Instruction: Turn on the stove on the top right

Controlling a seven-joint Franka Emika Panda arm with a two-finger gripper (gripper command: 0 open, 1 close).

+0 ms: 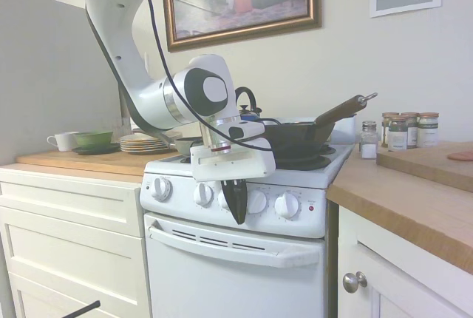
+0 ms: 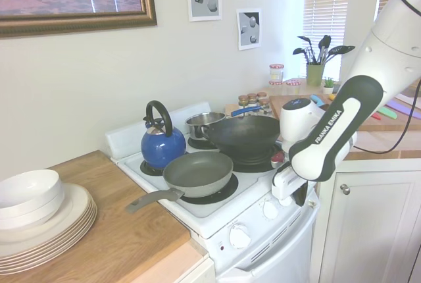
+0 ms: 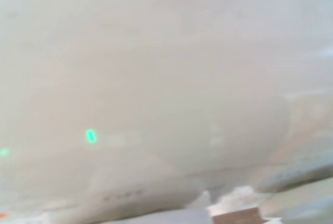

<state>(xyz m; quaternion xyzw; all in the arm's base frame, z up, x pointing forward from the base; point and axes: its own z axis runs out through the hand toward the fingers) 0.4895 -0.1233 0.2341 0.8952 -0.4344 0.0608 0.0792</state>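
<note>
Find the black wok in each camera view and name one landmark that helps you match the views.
First exterior view: the black wok sits on the stove's front right burner, handle pointing up to the right.
Second exterior view: the wok is mid-picture, behind the grey frying pan.
Wrist view: not in it; too blurred.
Shared landmark: the blue kettle.

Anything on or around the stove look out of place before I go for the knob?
Nothing spilled or damaged. Only oddity: the wok sits tilted on the burner, handle pointing up. Kettle and frying pan sit level.
</note>
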